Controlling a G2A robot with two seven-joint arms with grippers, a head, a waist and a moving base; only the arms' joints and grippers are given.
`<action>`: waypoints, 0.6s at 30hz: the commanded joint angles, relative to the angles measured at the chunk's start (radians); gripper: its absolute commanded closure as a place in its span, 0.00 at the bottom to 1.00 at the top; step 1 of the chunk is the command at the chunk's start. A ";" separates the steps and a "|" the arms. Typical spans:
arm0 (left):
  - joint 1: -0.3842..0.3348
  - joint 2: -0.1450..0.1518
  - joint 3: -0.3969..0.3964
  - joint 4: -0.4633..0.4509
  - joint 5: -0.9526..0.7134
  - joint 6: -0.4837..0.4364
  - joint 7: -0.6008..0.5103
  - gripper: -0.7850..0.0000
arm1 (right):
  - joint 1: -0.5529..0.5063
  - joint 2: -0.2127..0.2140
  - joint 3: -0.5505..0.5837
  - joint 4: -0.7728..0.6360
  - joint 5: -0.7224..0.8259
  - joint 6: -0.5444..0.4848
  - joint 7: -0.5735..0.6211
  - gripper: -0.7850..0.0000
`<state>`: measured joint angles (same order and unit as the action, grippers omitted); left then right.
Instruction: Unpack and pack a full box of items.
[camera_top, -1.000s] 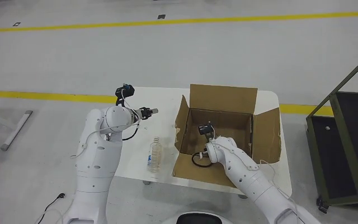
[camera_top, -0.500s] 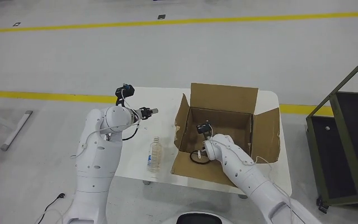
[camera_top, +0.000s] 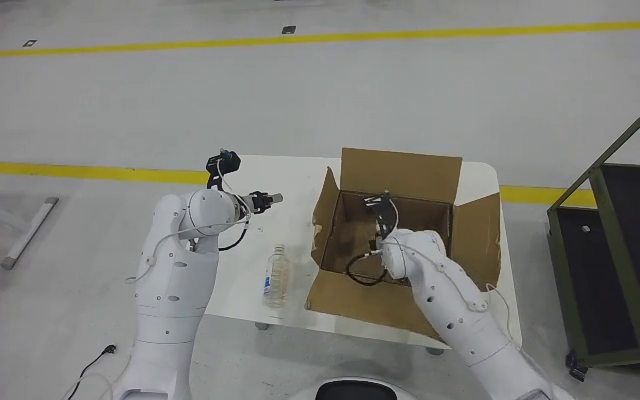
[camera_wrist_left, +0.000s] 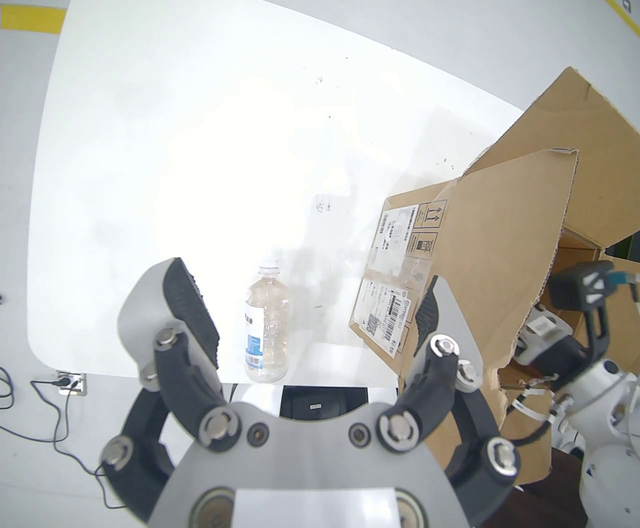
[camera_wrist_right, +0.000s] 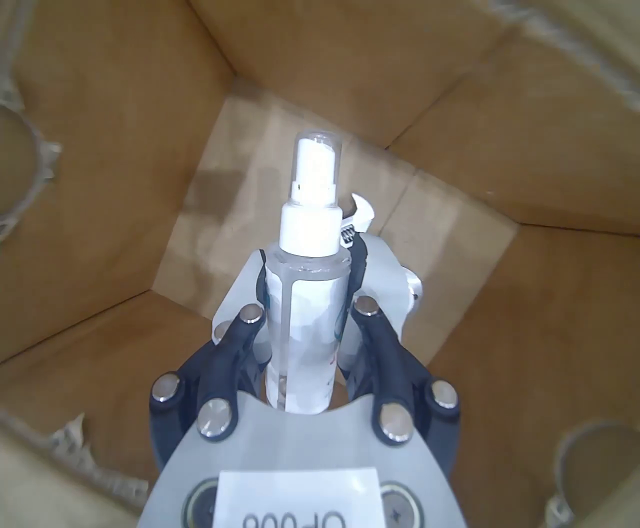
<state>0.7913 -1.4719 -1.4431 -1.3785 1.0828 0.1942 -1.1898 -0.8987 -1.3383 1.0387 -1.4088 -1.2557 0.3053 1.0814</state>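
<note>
Now right jaws clamped on spray bottle (camera_wrist_right: 305, 305), held inside box (camera_top: 398, 170), near wrench (camera_wrist_right: 361, 215) on box floor. Likely unpacking: lift straight, clear flaps, keep grip firm. Left jaws wide over surface (camera_wrist_left: 175, 150); water bottle (camera_wrist_left: 267, 320) lying beside box.

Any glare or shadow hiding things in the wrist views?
Left wrist view: glare whitens the table, yet the plastic bottle reads clearly. Right wrist view: the box floor carries a soft shadow, but the spray bottle in the right claw and the wrench behind it show plainly.
</note>
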 joint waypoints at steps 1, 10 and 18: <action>0.000 0.000 0.000 0.000 0.000 0.000 0.000 0.00 | -0.063 0.015 0.072 -0.132 0.005 -0.008 -0.008 1.00; 0.000 0.000 0.000 0.000 0.000 0.000 0.000 0.00 | -0.237 0.046 0.266 -0.411 0.046 -0.066 -0.124 1.00; 0.000 0.000 0.000 0.000 0.000 0.000 0.000 0.00 | -0.237 0.046 0.266 -0.411 0.046 -0.066 -0.124 1.00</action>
<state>0.7913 -1.4719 -1.4431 -1.3785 1.0828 0.1942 -1.1898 -1.1357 -1.2921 1.3043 -1.8200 -1.2098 0.2393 0.9575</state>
